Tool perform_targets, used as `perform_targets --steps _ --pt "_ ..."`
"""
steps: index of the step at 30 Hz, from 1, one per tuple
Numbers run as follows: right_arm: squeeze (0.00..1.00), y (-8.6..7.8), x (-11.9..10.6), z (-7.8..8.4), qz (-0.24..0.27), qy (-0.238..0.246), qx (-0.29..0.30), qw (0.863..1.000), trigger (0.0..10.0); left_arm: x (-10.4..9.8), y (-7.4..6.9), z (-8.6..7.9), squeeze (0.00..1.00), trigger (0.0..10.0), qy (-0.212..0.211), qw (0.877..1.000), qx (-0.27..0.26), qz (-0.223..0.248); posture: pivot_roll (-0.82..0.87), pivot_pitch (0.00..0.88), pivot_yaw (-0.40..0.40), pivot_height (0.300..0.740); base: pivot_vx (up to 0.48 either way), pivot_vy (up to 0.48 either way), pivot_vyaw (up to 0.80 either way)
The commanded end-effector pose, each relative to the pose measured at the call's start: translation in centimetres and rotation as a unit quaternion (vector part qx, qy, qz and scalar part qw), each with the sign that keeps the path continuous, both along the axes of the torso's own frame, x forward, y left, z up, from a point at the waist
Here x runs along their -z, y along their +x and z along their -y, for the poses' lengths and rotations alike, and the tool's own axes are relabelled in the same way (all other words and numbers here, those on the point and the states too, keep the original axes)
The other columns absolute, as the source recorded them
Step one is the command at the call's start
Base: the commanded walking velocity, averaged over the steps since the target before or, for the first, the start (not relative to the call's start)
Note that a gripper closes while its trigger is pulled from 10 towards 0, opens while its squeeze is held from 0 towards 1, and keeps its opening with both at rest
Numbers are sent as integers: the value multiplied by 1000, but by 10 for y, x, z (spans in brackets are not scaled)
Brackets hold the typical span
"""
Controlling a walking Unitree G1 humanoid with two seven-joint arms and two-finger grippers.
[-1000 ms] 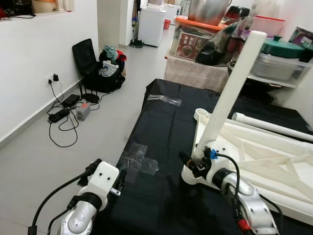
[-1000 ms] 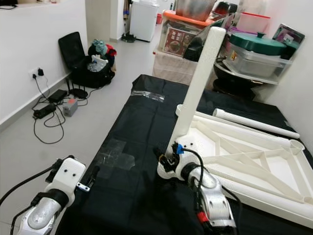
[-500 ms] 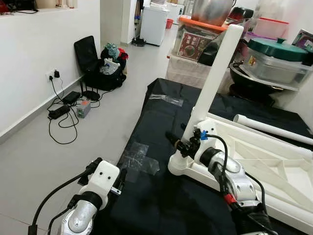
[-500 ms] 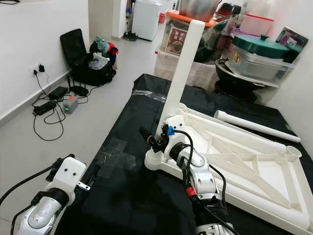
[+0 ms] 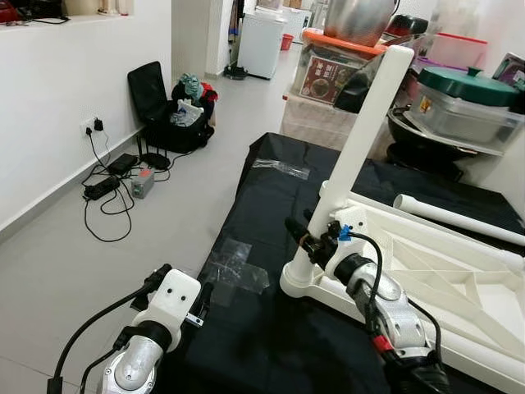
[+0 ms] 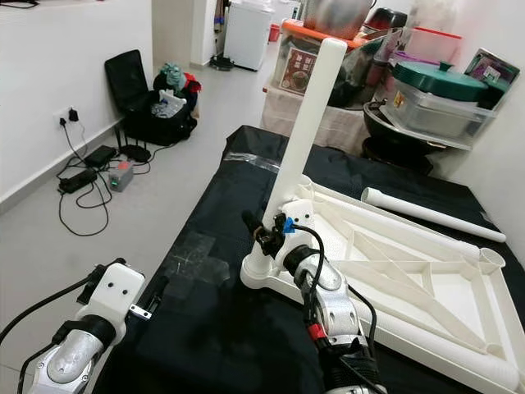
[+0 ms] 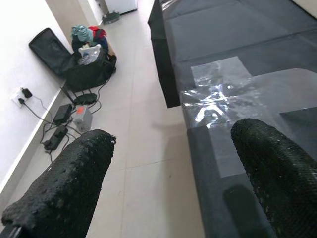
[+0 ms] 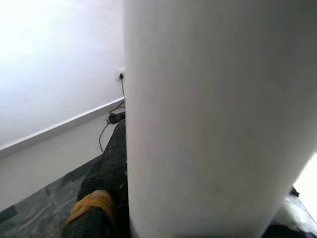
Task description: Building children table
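Observation:
A white children's table frame (image 5: 459, 275) lies upside down on a black cloth (image 5: 262, 205). One white table leg (image 5: 367, 135) stands upright, a little tilted, in the frame's near-left corner socket (image 5: 297, 281). My right gripper (image 5: 307, 238) is shut on the base of this leg. In the right wrist view the leg (image 8: 213, 114) sits against one of the black fingers (image 8: 101, 198). A second loose leg (image 5: 455, 217) lies along the frame's far side. My left gripper (image 7: 168, 163) hangs open and holds nothing, over the cloth's front-left edge (image 5: 176, 289).
Clear tape patches (image 5: 236, 267) lie on the cloth. Behind the cloth stands a low shelf (image 5: 328, 115) with pots and lidded containers (image 5: 463, 94). A black bag (image 5: 176, 123), a charger and cables (image 5: 115, 185) lie on the floor by the left wall.
My right gripper has drawn the leg and the frame's corner to the left, closer to the tape patch, and the leg stands a little steeper. The left gripper has stayed put.

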State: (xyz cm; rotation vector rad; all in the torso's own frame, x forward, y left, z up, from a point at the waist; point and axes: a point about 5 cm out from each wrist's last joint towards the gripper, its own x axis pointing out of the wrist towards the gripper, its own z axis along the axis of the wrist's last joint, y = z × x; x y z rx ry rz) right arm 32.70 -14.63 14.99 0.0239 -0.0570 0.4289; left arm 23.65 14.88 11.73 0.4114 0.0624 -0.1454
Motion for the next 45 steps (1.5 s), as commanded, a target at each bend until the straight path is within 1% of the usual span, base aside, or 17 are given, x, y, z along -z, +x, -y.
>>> perform_targets --steps 1,4,6,8,16,22,23,27,28,32,33,34,36,38,40,43,45 --pt "0 -4 13 14 -35 -45 75 996 0 4 -1 2 0 10000 2 1000 5 -8 117 0 -194 740 0 0 0" --pt "0 -8 17 28 -71 -88 169 979 0 5 -1 2 0 10000 3 1000 4 -8 114 0 -192 740 0 0 0" --pt "0 -28 15 57 -110 -121 349 923 0 5 -2 1 0 10000 4 1000 3 -9 107 0 -191 740 0 0 0" --pt "0 -50 10 69 -132 -108 437 883 0 6 -3 1 0 10000 4 1000 4 -11 103 0 -188 740 0 0 0" --pt "0 -64 -1 66 -137 -74 490 858 0 7 -3 1 0 10000 2 1000 4 -13 106 0 -188 740 0 0 0" --pt "0 -59 -6 59 -131 -65 476 867 0 7 -2 1 0 10000 3 1000 3 -13 107 0 -191 740 0 0 0" --pt "0 -57 -7 56 -134 -64 466 872 10000 7 -2 0 0 10000 3 1000 2 -12 107 0 -190 740 0 0 0" --pt "0 -57 -10 49 -137 -59 449 881 10000 6 -2 0 0 10000 4 1000 3 -12 106 0 -190 740 0 0 0" --pt "341 -59 -14 47 -133 -51 451 881 10000 6 -2 0 0 10000 4 1000 3 -11 105 0 -185 740 0 0 0" --pt "341 -61 -17 46 -132 -45 455 879 10000 6 -2 0 0 10000 4 1000 4 -11 104 0 -185 740 0 0 0" --pt "663 -61 -21 46 -125 -44 449 883 10000 5 -2 0 0 10000 4 1000 5 -12 103 0 -184 740 0 0 0" --pt "110 -59 -23 44 -124 -48 439 889 10000 5 -2 0 0 10000 4 1000 5 -12 103 0 -183 740 0 0 0" --pt "0 -57 -26 44 -118 -44 430 894 10000 5 -2 1 0 10000 4 1000 6 -12 101 0 -181 740 0 0 0" --pt "0 -49 -32 39 -96 -27 387 917 10000 5 -2 1 0 10000 3 1000 7 -12 101 0 -182 740 0 0 0" --pt "0 -49 -32 39 -96 -27 387 917 10000 5 -2 1 0 10000 3 1000 7 -12 101 0 -182 740 0 0 0" --pt "0 -42 -35 32 -75 -11 326 942 10000 5 -2 1 0 10000 3 1000 7 -12 102 0 -181 740 0 0 0" --pt "0 -33 -35 20 -50 5 189 981 10000 5 -2 2 0 10000 3 1000 8 -11 106 0 -183 740 0 0 0"
